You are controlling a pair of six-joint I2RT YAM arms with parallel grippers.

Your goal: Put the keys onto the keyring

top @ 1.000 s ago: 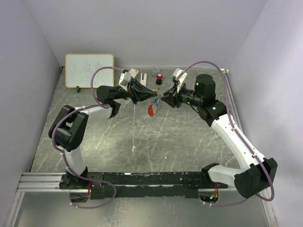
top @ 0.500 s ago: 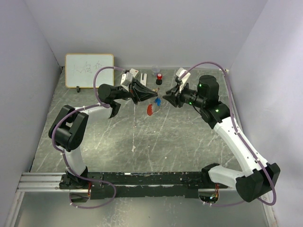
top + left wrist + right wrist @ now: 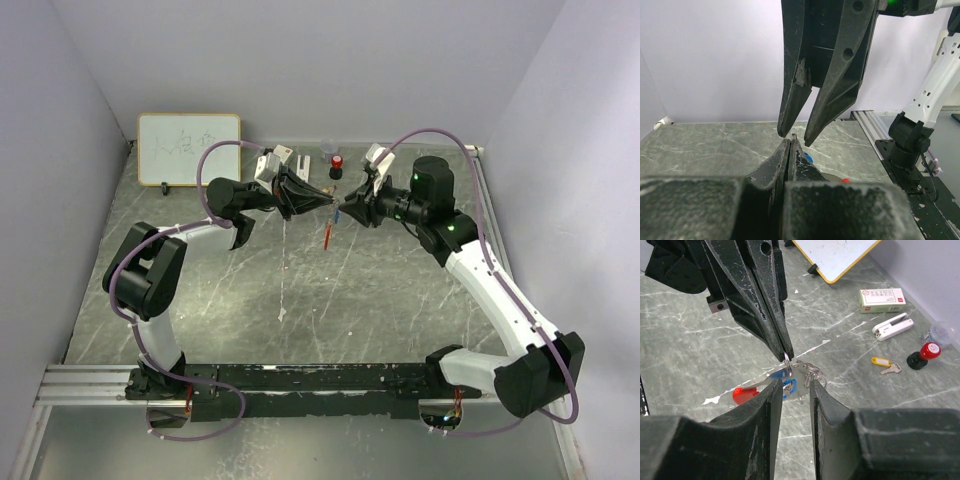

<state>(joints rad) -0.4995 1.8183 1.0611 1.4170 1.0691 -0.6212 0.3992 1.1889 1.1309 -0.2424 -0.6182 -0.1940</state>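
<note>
Top view
- desk (image 3: 400, 300): grey marbled slab, walled in pale lilac on the left, far and right sides. A broad bare stretch lies between the arm bases and the raised tips.
- left gripper (image 3: 330, 200), right gripper (image 3: 343, 211): black and tapered, meeting tip to tip above the far middle of the desk, almost touching.
- keyring (image 3: 328, 234): its red tag hangs just under the two tips, seen edge-on as a thin red strip.
- whiteboard (image 3: 188, 148): wood-framed, leaning at the far left wall, well apart from the tips.
- red-and-black cylinder (image 3: 337, 165): upright near the far edge, behind the tips.

Left wrist view
- The left jaws are pressed together to a point. The right jaws descend from above, apart by a narrow gap, with their tips just over the left tips.
- blue key (image 3: 809, 159): the rounded plastic head shows just right of the left jaws, lower down.

Right wrist view
- The left jaws are clamped on a silvery ring of the keyring. Small metal loops cluster just beside it, and the flat red tag trails to the lower left.
- The right jaws are slightly apart and flank the blue key's head. Whether they touch it cannot be told.
- white box (image 3: 882, 300), white stapler-shaped piece (image 3: 892, 326) and yellow-tagged key (image 3: 880, 360): all flat on the desk beyond, near the cylinder and well apart from the tips.
</note>
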